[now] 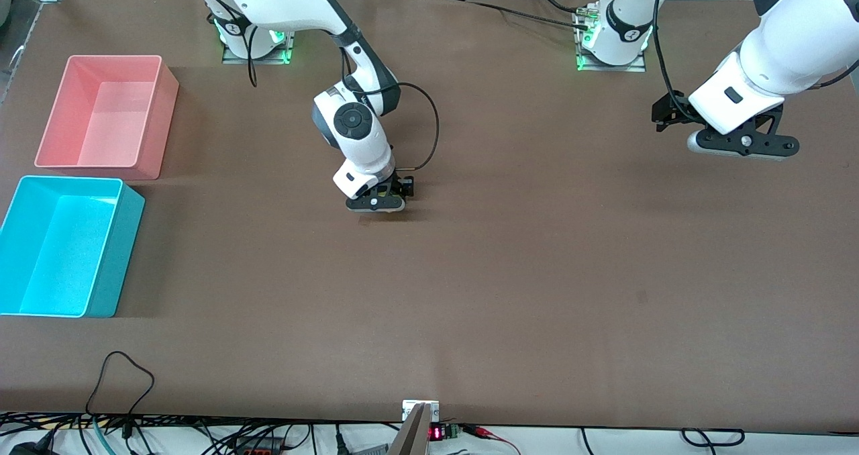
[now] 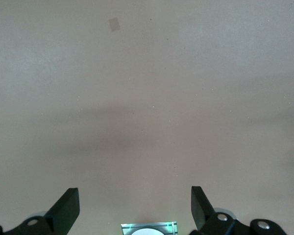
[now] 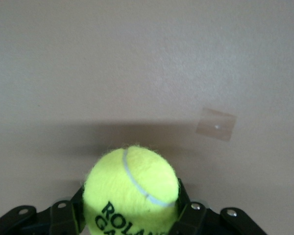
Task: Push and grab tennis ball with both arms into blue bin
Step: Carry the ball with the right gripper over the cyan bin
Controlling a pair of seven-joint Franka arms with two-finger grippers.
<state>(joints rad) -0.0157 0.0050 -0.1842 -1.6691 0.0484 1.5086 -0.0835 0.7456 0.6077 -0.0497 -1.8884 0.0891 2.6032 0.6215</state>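
Note:
The tennis ball (image 3: 130, 188), yellow-green with black lettering, sits between the fingers of my right gripper (image 3: 131, 203), which is shut on it. In the front view the right gripper (image 1: 376, 203) is low over the middle of the brown table and hides the ball. The blue bin (image 1: 124, 254) stands open and empty at the right arm's end of the table, near the front camera. My left gripper (image 1: 738, 143) hangs open and empty in the air over the left arm's end of the table; its wide-apart fingers (image 2: 63, 213) show in the left wrist view over bare table.
A pink bin (image 1: 158, 126), the same shape, stands empty beside the blue bin, farther from the front camera. Cables (image 1: 121, 388) lie along the table's edge nearest the front camera. A small tape patch (image 3: 215, 125) is on the table.

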